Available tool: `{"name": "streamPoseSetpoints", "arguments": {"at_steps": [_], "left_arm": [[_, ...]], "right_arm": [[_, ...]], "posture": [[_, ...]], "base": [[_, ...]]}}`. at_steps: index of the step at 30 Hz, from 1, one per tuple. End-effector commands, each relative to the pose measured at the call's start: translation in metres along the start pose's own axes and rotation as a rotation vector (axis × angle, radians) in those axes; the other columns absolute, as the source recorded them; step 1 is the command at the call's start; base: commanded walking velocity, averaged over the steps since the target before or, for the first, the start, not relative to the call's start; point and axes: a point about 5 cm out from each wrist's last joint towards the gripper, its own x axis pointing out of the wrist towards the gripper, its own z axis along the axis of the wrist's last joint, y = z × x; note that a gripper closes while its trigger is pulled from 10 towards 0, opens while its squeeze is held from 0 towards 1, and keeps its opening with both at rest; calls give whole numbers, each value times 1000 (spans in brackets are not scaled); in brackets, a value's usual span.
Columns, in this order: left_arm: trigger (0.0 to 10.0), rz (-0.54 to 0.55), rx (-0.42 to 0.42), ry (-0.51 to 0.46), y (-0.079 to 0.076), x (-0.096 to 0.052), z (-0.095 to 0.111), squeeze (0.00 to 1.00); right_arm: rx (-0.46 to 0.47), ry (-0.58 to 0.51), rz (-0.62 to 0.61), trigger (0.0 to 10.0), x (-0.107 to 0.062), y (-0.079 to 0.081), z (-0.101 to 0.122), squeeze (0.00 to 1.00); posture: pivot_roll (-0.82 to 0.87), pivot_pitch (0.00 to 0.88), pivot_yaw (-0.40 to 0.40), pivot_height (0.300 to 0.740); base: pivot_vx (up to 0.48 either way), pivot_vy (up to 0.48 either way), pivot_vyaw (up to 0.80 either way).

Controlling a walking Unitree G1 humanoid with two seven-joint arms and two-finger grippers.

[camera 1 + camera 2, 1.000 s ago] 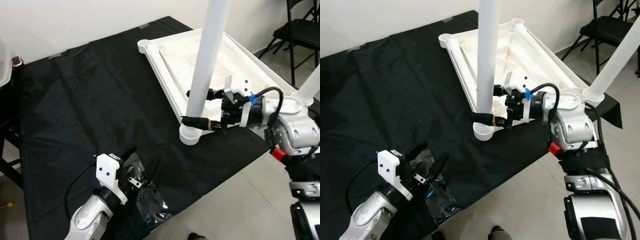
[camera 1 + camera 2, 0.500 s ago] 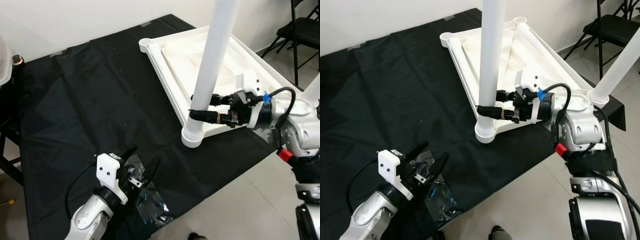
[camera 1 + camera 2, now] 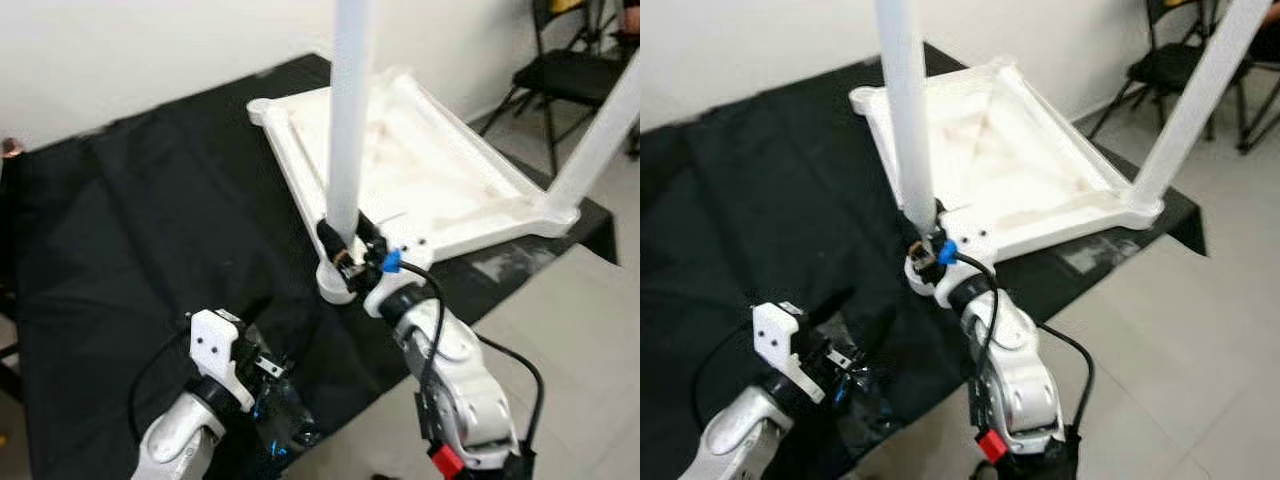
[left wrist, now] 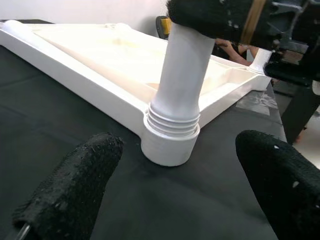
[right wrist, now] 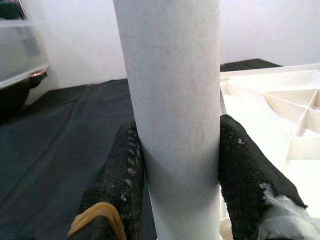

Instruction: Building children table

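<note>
leg [image 3: 349, 130]: upright in corner socket of tabletop [image 3: 440, 190], which lies upside down on black cloth [image 3: 150, 230]
right gripper [image 3: 348, 243]: clamped on leg just above socket
left gripper [image 4: 170, 200]: fingers spread, held near socket over cloth
chair [image 3: 560, 70]: beyond tabletop

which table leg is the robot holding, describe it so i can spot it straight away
Find the black cloth with the white upturned tabletop lying on it. At the tabletop's near corner, a white leg stands upright in its socket. The right pincer is shut on it low down, while the other leg at the far right corner stands free.
</note>
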Motion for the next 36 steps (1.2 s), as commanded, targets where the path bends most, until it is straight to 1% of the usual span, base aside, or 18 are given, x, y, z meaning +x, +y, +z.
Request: {"name": "streamPoseSetpoints", "arguments": {"at_steps": [1,3,4,8,9,12,14,15,16,18,20,21,22,27,28,30,35,36], "left_arm": [[10000,1,-9,14,0,-1,-3,0],[10000,8,-11,8,-1,-1,-3,0],[10000,11,-11,7,-1,-1,-2,0],[10000,14,-12,6,-1,-1,-2,0],[10000,14,-12,6,-1,-1,-2,0],[10000,14,-12,6,-1,-1,-2,0],[10000,12,-14,7,0,-1,-3,0],[10000,12,-14,7,0,-1,-3,0],[10000,11,-14,7,-1,-1,-3,0],[10000,10,-14,8,-1,0,-3,0],[10000,11,-12,7,-1,0,-3,0],[10000,12,-11,7,-2,0,-3,0],[10000,13,-10,7,-2,0,-3,0],[10000,17,-7,6,-2,-1,-2,0],[10000,18,-7,6,-4,-1,-1,0],[10000,18,-7,6,-4,-2,-1,0],[10000,18,-10,8,-6,-5,1,0],[10000,18,-11,9,-6,-6,1,0]], "right_arm": [[54,230,-15,0,-5,-3,-43,0],[20,221,-25,0,-2,-6,-38,0],[-4,205,-31,10000,1,-7,-34,0],[-37,166,-13,10000,5,-9,-25,0],[-62,143,38,10000,8,-10,-17,1000],[-62,143,38,10000,8,-10,-17,1000],[-99,111,244,10000,13,-6,-4,1000],[-99,111,244,10000,13,-6,-4,1000],[-125,82,388,10000,13,-5,6,1000],[-146,55,565,10000,13,-13,20,1000],[-188,68,599,10000,17,-31,27,1000],[-216,71,606,10000,20,-39,30,569],[-240,71,611,10000,23,-46,33,0],[-252,75,658,10000,27,-55,40,0],[-271,84,713,10000,30,-61,44,0],[-279,83,733,10000,32,-63,46,0],[-240,67,761,10000,42,-70,51,0],[-232,59,767,0,43,-70,51,0]], "posture": [[11,231,21,740],[13,230,21,740],[13,231,21,740],[14,230,20,740],[11,230,21,740],[11,230,21,740],[16,222,22,740],[16,222,22,740],[23,223,23,740],[28,222,21,740],[41,226,18,740],[49,224,17,740],[49,224,17,740],[57,234,18,740],[69,247,16,740],[70,246,16,740],[83,259,21,740],[87,256,21,740]], "base": [[0,0,0],[0,0,0],[0,0,0],[0,0,0],[0,0,0],[0,0,0],[0,0,0],[0,0,0],[0,0,0],[0,0,0],[0,0,0],[0,0,0],[0,0,0],[0,0,0],[0,0,0],[0,0,0],[0,0,0],[0,0,0]]}}
